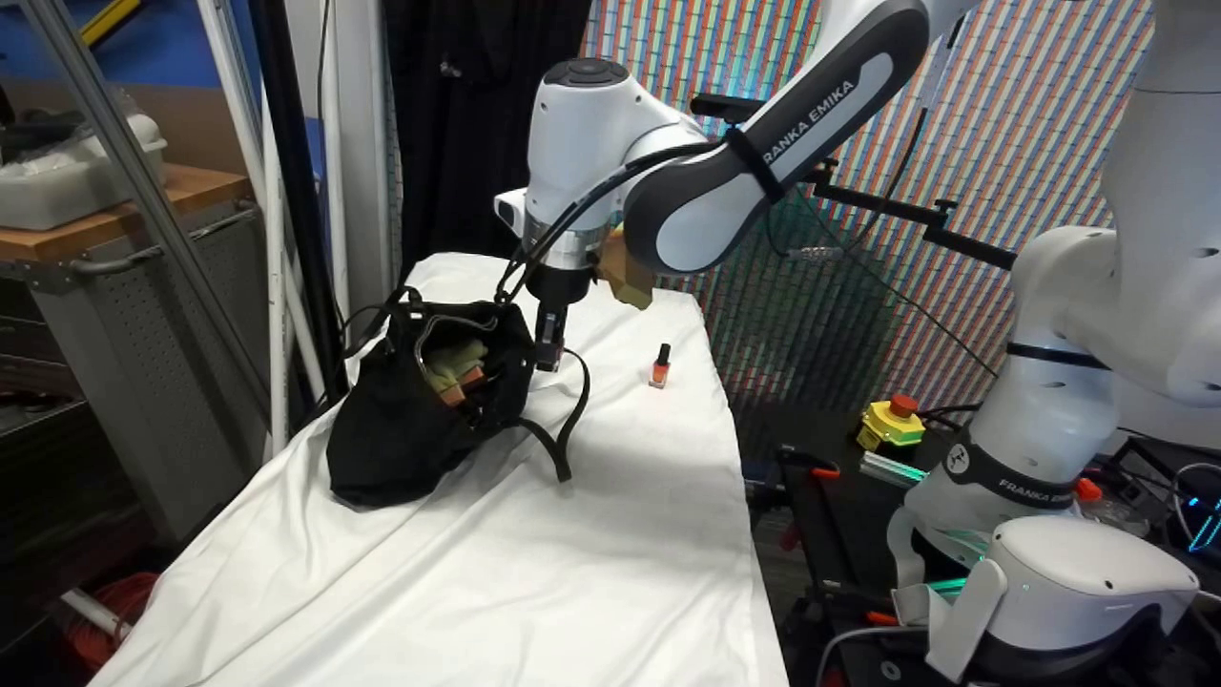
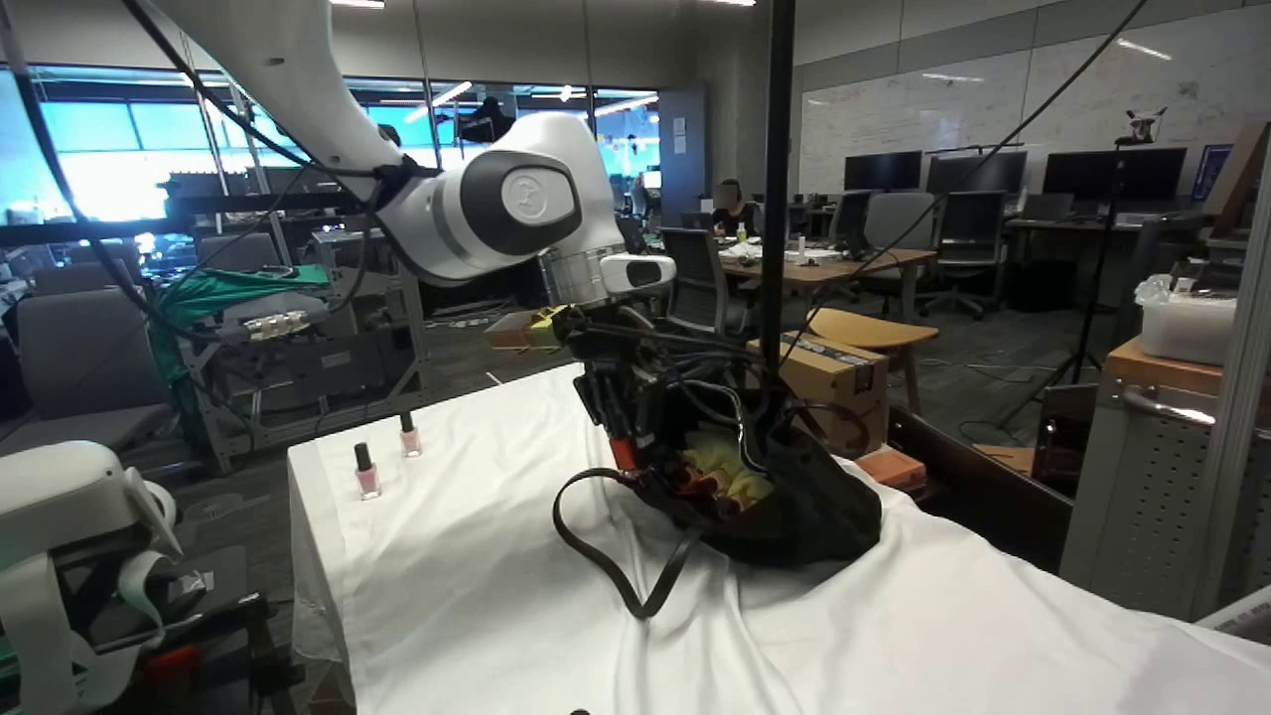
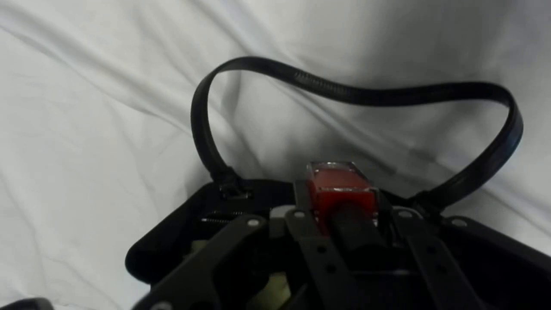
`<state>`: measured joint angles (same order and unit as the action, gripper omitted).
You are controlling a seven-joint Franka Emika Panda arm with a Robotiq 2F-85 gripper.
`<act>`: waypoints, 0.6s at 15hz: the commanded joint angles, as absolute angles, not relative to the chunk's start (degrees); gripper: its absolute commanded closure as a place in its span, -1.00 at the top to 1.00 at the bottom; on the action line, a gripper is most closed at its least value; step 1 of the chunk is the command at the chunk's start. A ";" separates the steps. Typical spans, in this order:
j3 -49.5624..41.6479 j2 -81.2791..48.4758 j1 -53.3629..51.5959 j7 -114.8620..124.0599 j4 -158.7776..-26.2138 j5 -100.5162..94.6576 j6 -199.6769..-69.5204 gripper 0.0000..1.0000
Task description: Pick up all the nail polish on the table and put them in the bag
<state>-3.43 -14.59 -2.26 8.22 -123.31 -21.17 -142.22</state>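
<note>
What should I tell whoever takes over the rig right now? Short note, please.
Gripper: shut on a bottle, by the rim of the bag.
Table: the bag, slumped open, and at least two standing bottles; a lone bottle seen in an exterior view may be a third.
Done: one bottle picked up; can't tell whether any are in the bag.
Left: release this one inside, then the standing ones.
</note>
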 commanded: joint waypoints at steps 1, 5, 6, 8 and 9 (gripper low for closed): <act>-4.92 -20.68 -3.69 14.66 -114.96 -22.50 -142.54 -0.70; -6.21 -26.24 -4.55 19.35 -108.53 -21.39 -142.71 -0.70; -6.50 -27.41 -4.74 20.21 -107.26 -21.10 -142.71 -0.70; -7.24 -29.88 -5.35 22.00 -104.74 -20.93 -142.65 -0.70; -7.62 -30.97 -5.70 23.01 -103.63 -20.78 -142.68 -0.70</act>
